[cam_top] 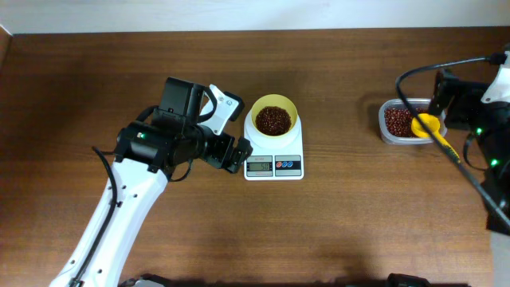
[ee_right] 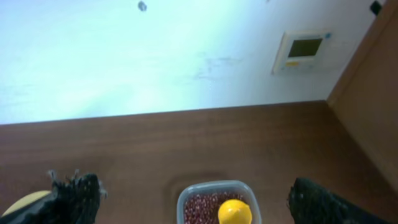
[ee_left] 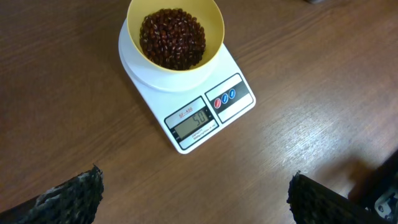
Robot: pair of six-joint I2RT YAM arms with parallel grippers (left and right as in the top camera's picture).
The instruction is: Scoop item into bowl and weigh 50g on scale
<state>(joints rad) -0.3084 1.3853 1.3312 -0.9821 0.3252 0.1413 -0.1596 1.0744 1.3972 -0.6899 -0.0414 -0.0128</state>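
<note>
1. Left gripper (ee_left: 194, 186): near mid-worktop (cam_top: 343, 223), just left of the scale and apart from it. Jaws spread wide, nothing btwn them; the wrist cam looks down on the scale.
2. Scale (cam_top: 273, 166): abt centre of the worktop, a bit toward the far edge, display and buttons facing the near edge. Display seems to read 50, digits not sharp.
3. Bowl (cam_top: 293, 112): upright on the scale's platform, at its far end.
4. Beans (cam_top: 273, 119): a heap inside the bowl, well below the rim. More beans in the container to the right.
5. Container (cam_top: 388, 127): near the right edge, far side, well apart from the scale.
6. Scoop (cam_top: 426, 125): head lies in the container on the beans, handle sticks out over the rim toward the near-right.
7. Right gripper (ee_right: 194, 186): by the right edge, above the container. Jaws spread wide, holding nothing; scoop not touched.
</note>
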